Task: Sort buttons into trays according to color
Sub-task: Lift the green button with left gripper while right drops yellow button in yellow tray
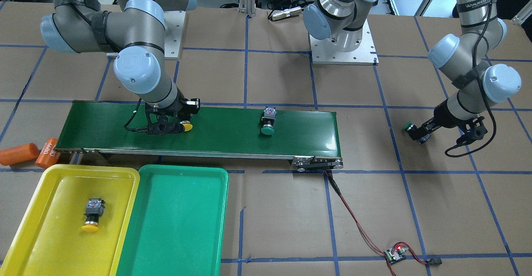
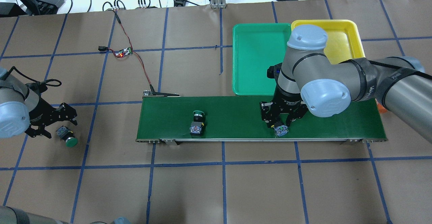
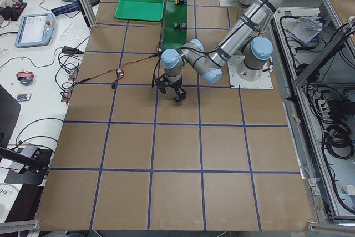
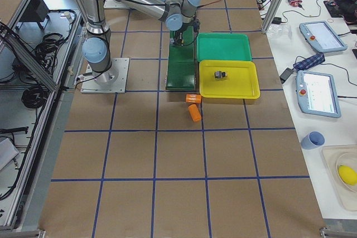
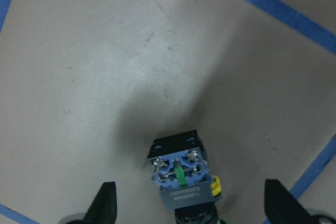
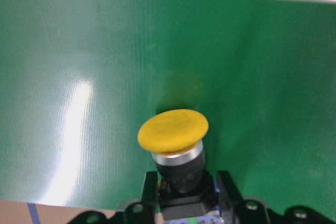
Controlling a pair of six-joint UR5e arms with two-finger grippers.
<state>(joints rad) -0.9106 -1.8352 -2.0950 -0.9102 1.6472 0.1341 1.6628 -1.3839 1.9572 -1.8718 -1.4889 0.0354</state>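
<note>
- Leftmost, the left hand (image 2: 60,128) is open. Its fingers (image 5: 103,208) stand on either side of a green button (image 2: 66,137) and do not touch it. The button lies on its side on the bench (image 2: 256,183), with its grey-blue end block toward the wrist.
- This button looks small, light and rigid. I judge the flat faces of the black body to be the place to hold it. The domed cap is smooth and would likely slide out of a pinch.
- Well to that hand's right, a second green button (image 2: 197,122) lies on its side on the belt (image 2: 337,116), and neither hand is on it. It may pivot on its round cap if nudged, so both fingers should close on it together.
- Further right, the right hand (image 2: 280,127) is closed on a yellow button (image 6: 173,129). The fingers clamp the body just behind the cap, and the cap points out ahead of the fingers over the belt. That squared part seems a sound hold. I cannot tell whether the button is lifted clear of the belt.
- Beyond the right hand, across the belt, sit the green tray (image 2: 236,55) and the yellow tray (image 1: 58,168), side by side with their rims touching. A second yellow button (image 1: 92,213) already lies in the yellow tray. The green tray holds nothing.
- The exposed terminals on the end blocks look the most delicate part, so a low release would be kinder than a drop.
</note>
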